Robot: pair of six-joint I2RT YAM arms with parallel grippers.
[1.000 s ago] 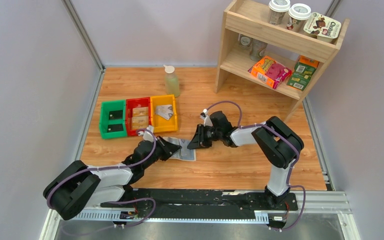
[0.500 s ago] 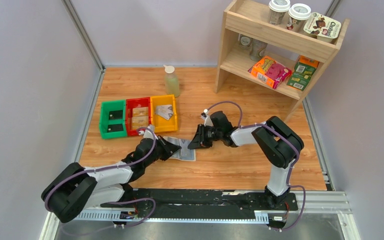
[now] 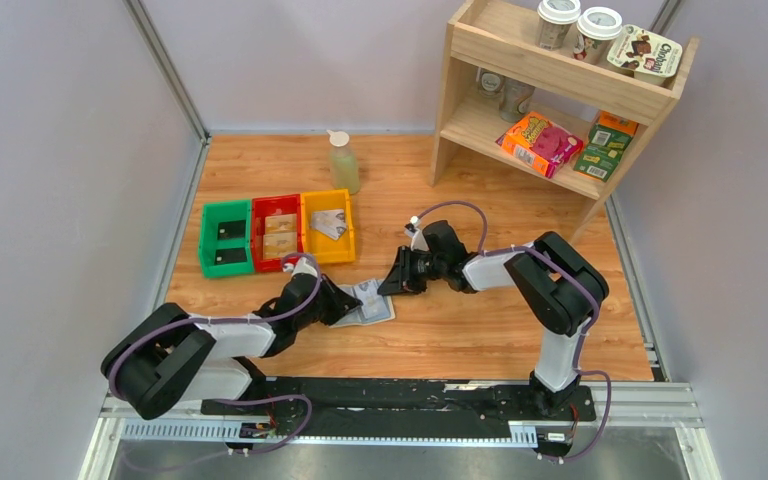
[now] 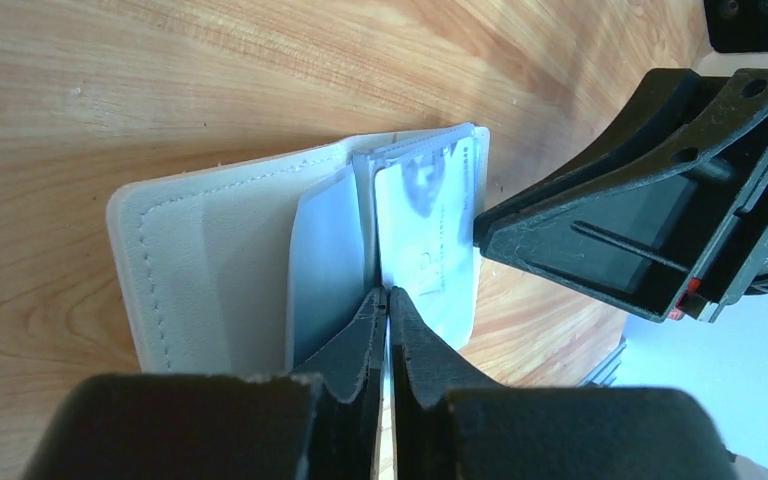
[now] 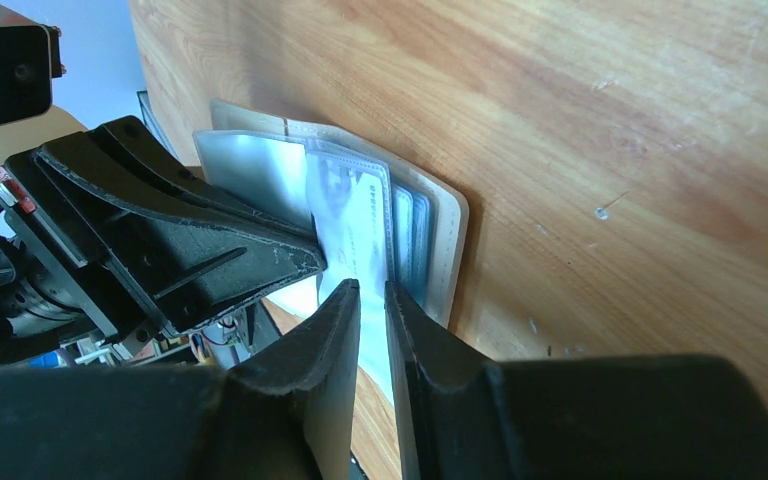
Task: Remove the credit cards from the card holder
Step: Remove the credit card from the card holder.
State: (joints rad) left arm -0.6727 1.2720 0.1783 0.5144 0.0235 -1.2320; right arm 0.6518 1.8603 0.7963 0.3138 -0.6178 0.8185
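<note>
Wallet: the wallet (image 3: pixel 370 303) lies open on the table (image 3: pixel 490 330), at 5 o'clock of the yellow bin (image 3: pixel 328 240), near it but apart.
Left gripper: the left gripper (image 3: pixel 346 306) is at the wallet's 9 o'clock, clenched on the near edge of a silvery card (image 4: pixel 425 240).
Right gripper: the right gripper (image 3: pixel 390 287) is at the wallet's 1 o'clock, part open around a pale sheet at the wallet's edge.
Wrist views only: clear sleeves fan up at the fold, and the right gripper's tip meets the card's 3 o'clock edge.
Top view only: the green bin (image 3: pixel 225 240), red bin (image 3: pixel 277 233) and yellow bin hold loose cards (image 3: pixel 328 223).
Room: bare wood runs from 3 to 6 o'clock of the wallet.
</note>
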